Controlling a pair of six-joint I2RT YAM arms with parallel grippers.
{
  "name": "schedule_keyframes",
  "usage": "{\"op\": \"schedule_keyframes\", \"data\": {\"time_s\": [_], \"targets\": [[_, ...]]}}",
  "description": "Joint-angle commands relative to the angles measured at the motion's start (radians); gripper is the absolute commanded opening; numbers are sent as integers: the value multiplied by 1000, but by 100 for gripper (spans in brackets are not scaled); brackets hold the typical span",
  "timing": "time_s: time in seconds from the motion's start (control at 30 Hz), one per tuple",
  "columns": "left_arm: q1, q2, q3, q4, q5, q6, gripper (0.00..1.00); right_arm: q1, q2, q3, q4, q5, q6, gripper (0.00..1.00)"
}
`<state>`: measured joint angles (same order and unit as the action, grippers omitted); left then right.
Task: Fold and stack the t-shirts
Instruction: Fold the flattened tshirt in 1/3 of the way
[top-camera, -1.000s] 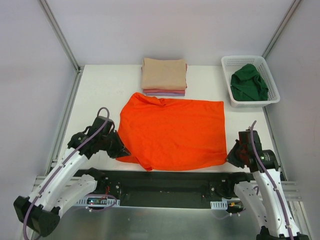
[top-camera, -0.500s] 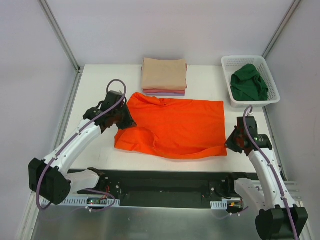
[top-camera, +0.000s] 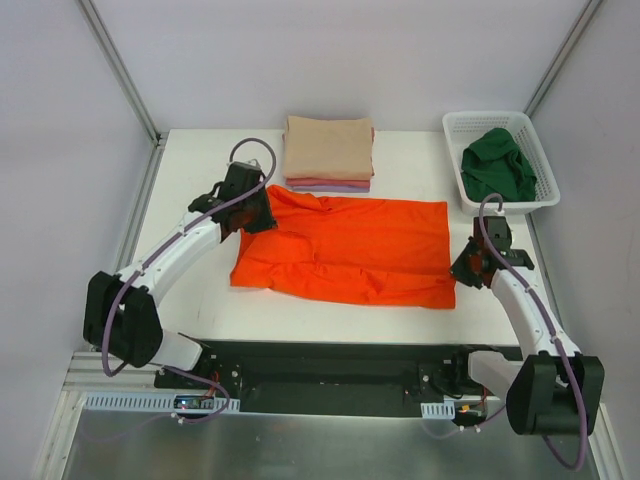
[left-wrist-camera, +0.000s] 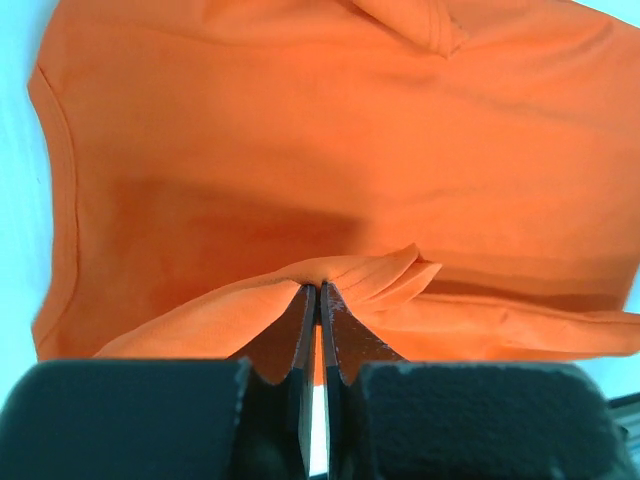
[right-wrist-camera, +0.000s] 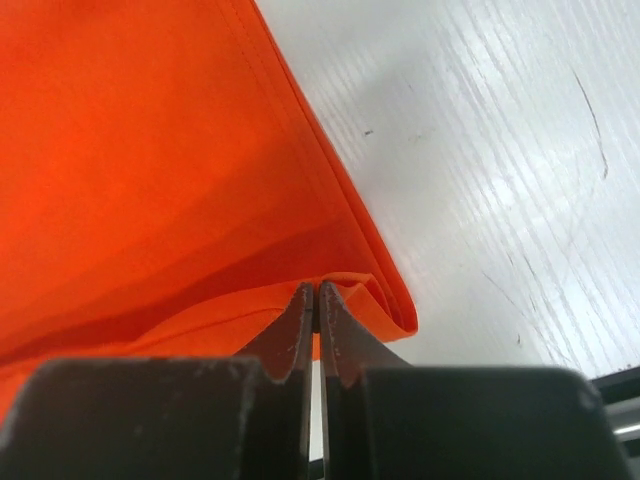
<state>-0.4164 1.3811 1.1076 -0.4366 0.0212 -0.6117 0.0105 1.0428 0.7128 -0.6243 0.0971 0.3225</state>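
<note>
The bright orange t-shirt (top-camera: 350, 250) lies across the middle of the white table, its near edge lifted and folded back over itself. My left gripper (top-camera: 262, 215) is shut on the shirt's left edge, near the collar end; the pinched cloth shows in the left wrist view (left-wrist-camera: 318, 285). My right gripper (top-camera: 462, 272) is shut on the shirt's right hem corner, seen in the right wrist view (right-wrist-camera: 317, 290). A folded stack with the beige shirt (top-camera: 328, 147) on top of pink and lavender ones sits at the back. The dark green shirt (top-camera: 497, 165) lies crumpled in the basket.
The white mesh basket (top-camera: 538, 150) stands at the back right corner of the table. The folded stack lies just beyond the orange shirt's far edge. Metal frame rails run along both sides of the table (top-camera: 200, 170).
Both grippers have carried the shirt's near edge away from the arm bases towards the back, folding the shirt over itself. The shirt now covers a narrower strip.
</note>
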Motion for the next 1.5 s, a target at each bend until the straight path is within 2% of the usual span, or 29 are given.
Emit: {"op": "schedule_keyframes", "data": {"time_s": [0.0, 0.1, 0.2, 0.33, 0.37, 0.4, 0.43, 0.47, 0.5, 0.53, 0.63, 0.67, 0.7, 0.73, 0.9, 1.03, 1.13, 1.3, 1.47], "targets": [[27, 68, 52, 102, 2, 98, 0, -27, 66, 48, 103, 15, -31, 1], [39, 127, 75, 128, 31, 131, 0, -32, 115, 56, 139, 18, -39, 1], [57, 189, 93, 156, -3, 147, 0, -40, 170, 62, 184, 16, -48, 2], [109, 286, 158, 154, 100, 164, 0, -52, 236, 88, 224, 13, -56, 7], [116, 305, 170, 156, 112, 167, 7, -52, 247, 91, 242, 22, -63, 14], [122, 318, 182, 154, 102, 168, 20, -52, 253, 94, 268, 36, -71, 22], [126, 337, 201, 153, 83, 173, 27, -53, 258, 103, 278, 53, -77, 24], [134, 349, 218, 151, 79, 178, 33, -53, 261, 117, 281, 79, -82, 30], [142, 360, 236, 147, 77, 178, 49, -53, 258, 129, 273, 107, -83, 49], [151, 361, 251, 136, 80, 170, 63, -53, 249, 146, 244, 121, -91, 63], [157, 311, 239, 105, 95, 139, 87, -53, 171, 136, 235, 70, -117, 85], [157, 276, 197, 105, 106, 116, 99, -52, 139, 119, 233, 32, -126, 92], [157, 245, 158, 105, 130, 96, 99, -50, 111, 99, 236, -6, -137, 99], [154, 207, 125, 105, 146, 83, 99, -46, 82, 67, 241, -66, -149, 96], [84, 72, -69, 142, 236, 1, 99, -12, 19, -64, 331, -390, -145, 96], [47, 84, -167, 213, 301, -23, 99, 49, 110, -69, 402, -482, -158, 96], [51, 117, -201, 217, 252, -16, 99, 51, 212, -32, 411, -450, -171, 96], [96, 153, -271, 214, 227, -10, 99, 33, 382, 69, 365, -295, -253, 96], [156, 122, -367, 200, 209, 3, 99, 26, 407, 106, 370, -192, -287, 96]]}}
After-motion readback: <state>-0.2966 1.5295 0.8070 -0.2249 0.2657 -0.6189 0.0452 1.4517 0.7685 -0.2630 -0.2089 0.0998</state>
